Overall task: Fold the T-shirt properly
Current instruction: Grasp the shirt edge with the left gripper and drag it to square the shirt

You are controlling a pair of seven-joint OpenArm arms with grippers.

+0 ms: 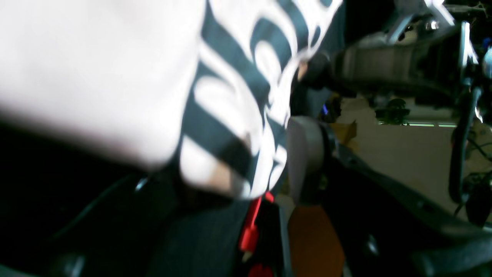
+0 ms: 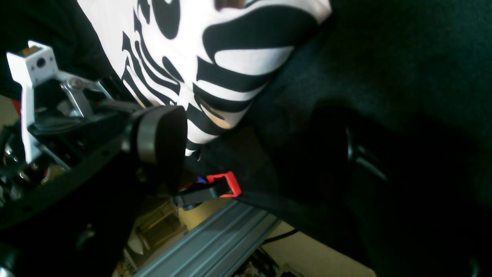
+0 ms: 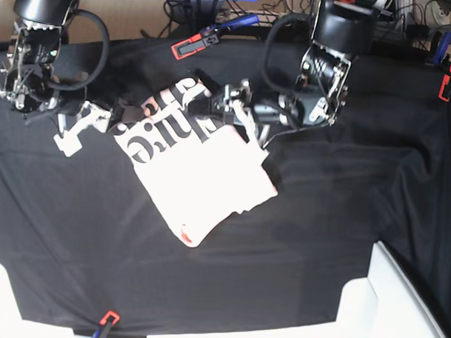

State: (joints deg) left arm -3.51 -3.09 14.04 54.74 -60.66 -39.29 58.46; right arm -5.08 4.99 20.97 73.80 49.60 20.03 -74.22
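The T-shirt (image 3: pixel 203 179) lies partly folded on the big black cloth (image 3: pixel 328 210), its plain white side facing up and a band of black lettering along the far edge. My left gripper (image 3: pixel 205 103) reaches in from the right to that lettered far edge. Its jaws stand open and the blurred lettered fabric (image 1: pixel 238 96) lies close between them. My right gripper (image 3: pixel 116 119) sits at the shirt's far left corner. It is open too, and in the right wrist view the lettered corner (image 2: pixel 215 77) lies between one grey finger pad (image 2: pixel 161 138) and a dark finger on the other side.
Red clamps pin the cloth at the far edge (image 3: pixel 187 46), the right edge (image 3: pixel 445 86) and the near edge (image 3: pixel 108 317). One such clamp (image 2: pixel 225 184) shows beside an aluminium rail (image 2: pixel 215 238). A white box (image 3: pixel 402 309) stands at the near right.
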